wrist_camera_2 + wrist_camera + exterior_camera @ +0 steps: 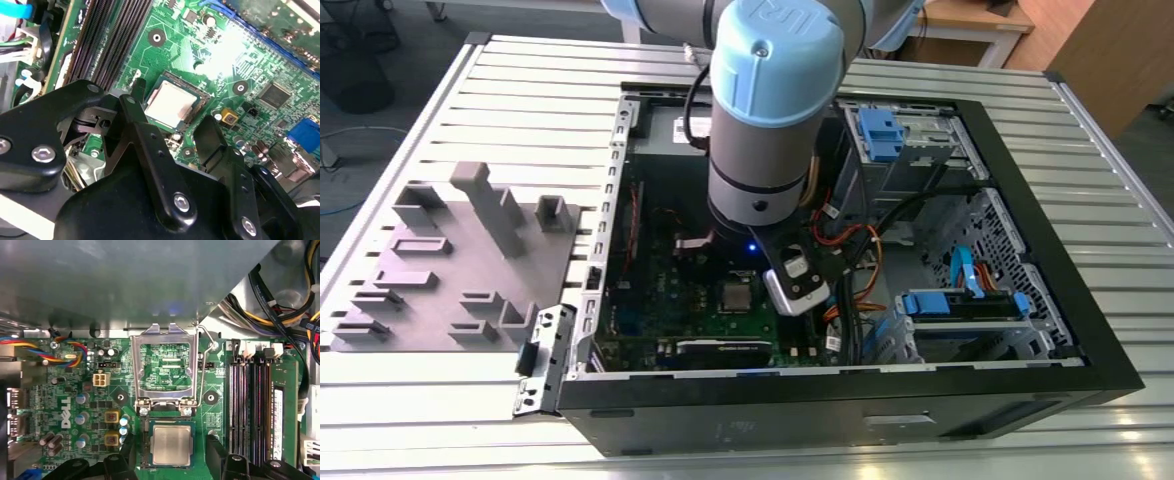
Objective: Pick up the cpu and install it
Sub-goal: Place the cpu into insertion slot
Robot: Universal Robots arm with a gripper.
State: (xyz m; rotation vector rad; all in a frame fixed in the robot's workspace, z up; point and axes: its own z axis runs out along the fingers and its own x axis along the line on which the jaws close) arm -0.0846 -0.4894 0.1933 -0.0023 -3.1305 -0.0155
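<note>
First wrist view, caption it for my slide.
The cpu lies in its socket, load plate raised, open hand straddling it.

**Even light outside, glare within**

In the exterior view the slatted table (494,100) is brightly and evenly lit; the case interior (654,230) is left in shadow; in the second wrist view a white glare is thrown across the motherboard (225,42); the cpu (170,106) is washed pale.

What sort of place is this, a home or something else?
Probably a robotics lab or workshop: a robot arm reaches into an open computer case lying on a slatted metal table, beside a grey moulded tray.
</note>
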